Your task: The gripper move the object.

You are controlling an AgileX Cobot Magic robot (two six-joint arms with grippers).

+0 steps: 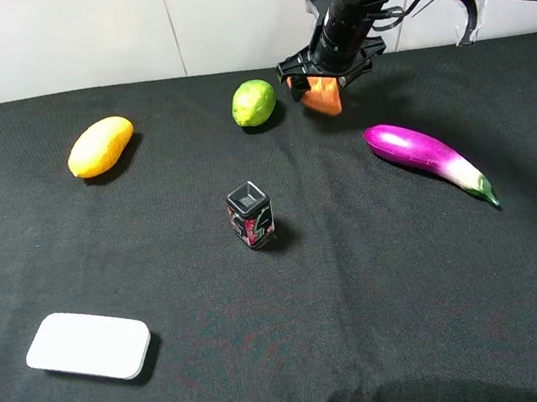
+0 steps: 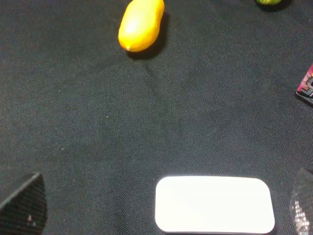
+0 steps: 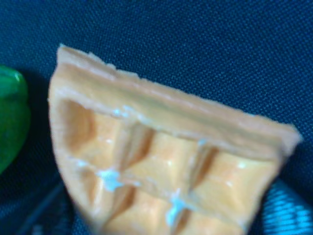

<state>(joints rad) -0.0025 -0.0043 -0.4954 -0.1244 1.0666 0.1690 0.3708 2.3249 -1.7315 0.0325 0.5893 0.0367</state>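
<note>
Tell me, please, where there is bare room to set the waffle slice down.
Widest: the cloth at front right, in front of the eggplant and right of the small box. Also free: between the mango and the white pad. Crowded: the back, where lime, waffle slice and right gripper sit close.

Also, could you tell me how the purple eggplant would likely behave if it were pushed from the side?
The eggplant looks round in section and lies free on the black cloth, so it would probably roll. One end tapers, so it may swing round rather than travel straight. Its glossy skin suggests it could slip in a pinch.
</note>
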